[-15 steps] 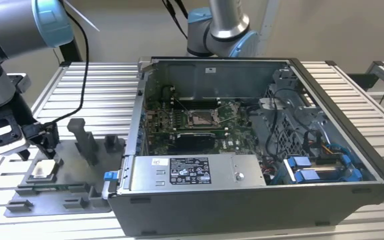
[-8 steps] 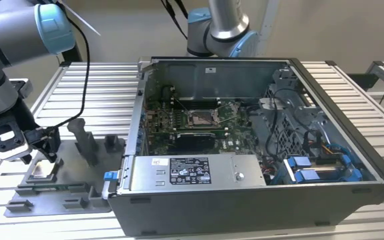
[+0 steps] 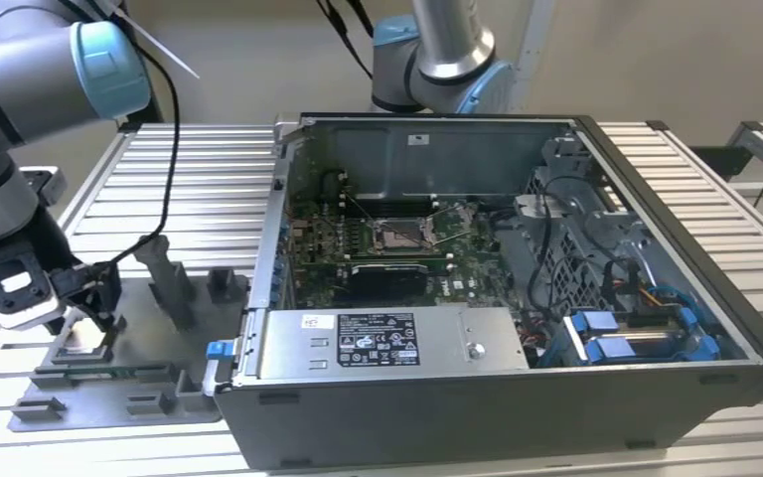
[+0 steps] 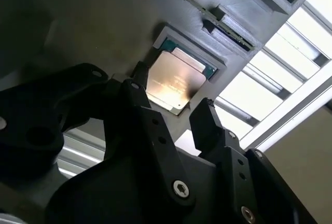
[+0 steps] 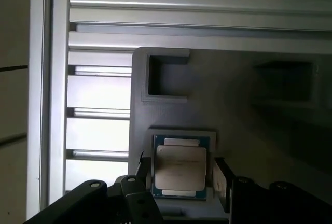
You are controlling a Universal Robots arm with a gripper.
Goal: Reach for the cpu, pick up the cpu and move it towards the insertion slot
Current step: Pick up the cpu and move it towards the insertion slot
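Observation:
The cpu (image 5: 180,168), a flat square chip with a silvery top, lies in a shallow pocket of the grey fixture plate (image 3: 116,402) at the exterior view's left. My gripper (image 3: 80,316) hangs right over it, open, with one finger on each side of the chip. In the second wrist view the cpu (image 4: 174,81) sits just beyond the two black fingertips (image 4: 204,116). In the first wrist view the gripper (image 5: 181,176) straddles the chip with narrow gaps at both sides. The insertion slot (image 3: 399,235), with its shiny frame, sits on the green motherboard inside the open computer case.
The open computer case (image 3: 515,298) stands to the exterior view's right of the fixture, with its power supply (image 3: 381,343) at the near wall. Upright grey fixture blocks (image 3: 170,283) rise between gripper and case. A second robot arm (image 3: 441,50) stands behind the case on the ribbed table (image 3: 210,169).

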